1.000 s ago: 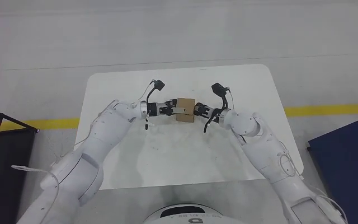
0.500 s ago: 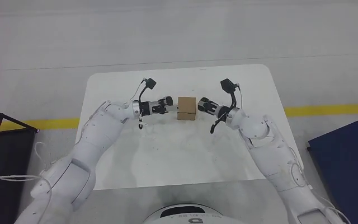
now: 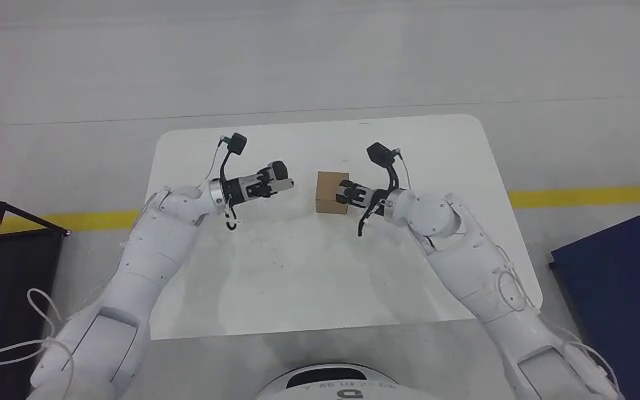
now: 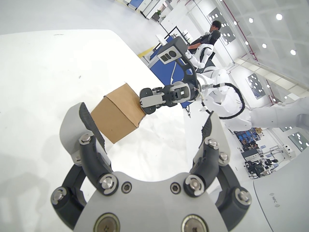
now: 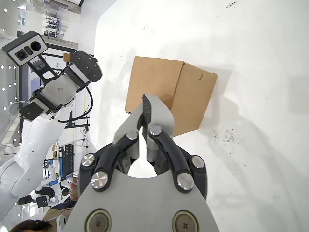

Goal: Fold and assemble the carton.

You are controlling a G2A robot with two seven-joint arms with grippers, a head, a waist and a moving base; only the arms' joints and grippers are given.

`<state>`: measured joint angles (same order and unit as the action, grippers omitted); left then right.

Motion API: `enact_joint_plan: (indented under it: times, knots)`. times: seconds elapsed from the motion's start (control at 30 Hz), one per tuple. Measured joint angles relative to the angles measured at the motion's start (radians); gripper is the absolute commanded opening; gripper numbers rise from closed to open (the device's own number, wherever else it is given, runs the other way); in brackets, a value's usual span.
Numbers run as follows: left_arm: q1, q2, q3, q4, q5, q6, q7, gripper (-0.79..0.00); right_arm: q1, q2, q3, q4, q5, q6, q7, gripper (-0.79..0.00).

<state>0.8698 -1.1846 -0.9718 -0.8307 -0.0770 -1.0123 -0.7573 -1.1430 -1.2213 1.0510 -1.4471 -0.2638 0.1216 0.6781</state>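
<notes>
Inspection of the worktop (image 3: 300,285), as found.

Item 1: the carton (image 3: 331,190). It is brown cardboard, stood up as a box with its sides squared, and rests on the worktop. It sits in the far half, about midway between the left and right edges. In the left wrist view the carton (image 4: 115,118) shows one lower corner slightly ragged. The right wrist view shows two plain faces of the carton (image 5: 154,80) meeting at a crease.

Item 2: my right pincer (image 3: 346,195). It is clenched, pads pressed together with nothing seen between them. Its tips (image 5: 144,102) lie on the carton's top face, near the right edge. From the opposite side, my right pincer (image 4: 144,103) is seen touching that corner.

Item 3: my left pincer (image 3: 283,177). It is released, with the fingers (image 4: 83,119) spread wide and holding nothing. It hangs to the left of the carton, near it but not touching, and points toward it.
</notes>
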Motion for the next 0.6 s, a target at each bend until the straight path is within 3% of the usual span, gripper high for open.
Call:
enact_joint_plan:
  times: [0.3, 0.6]
  knots:
    - [-0.001, 0.000, 0.001, 0.001, 0.000, 0.000, 0.000, 0.000, -0.049, 0.012, 0.038, -0.118, -0.026, 0.011, -0.006, -0.785]
    - [-0.001, 0.000, 0.001, 0.001, 0.000, 0.000, 0.000, 0.000, 0.000, -0.001, -0.006, -0.033, -0.021, 0.012, -0.003, -0.785]
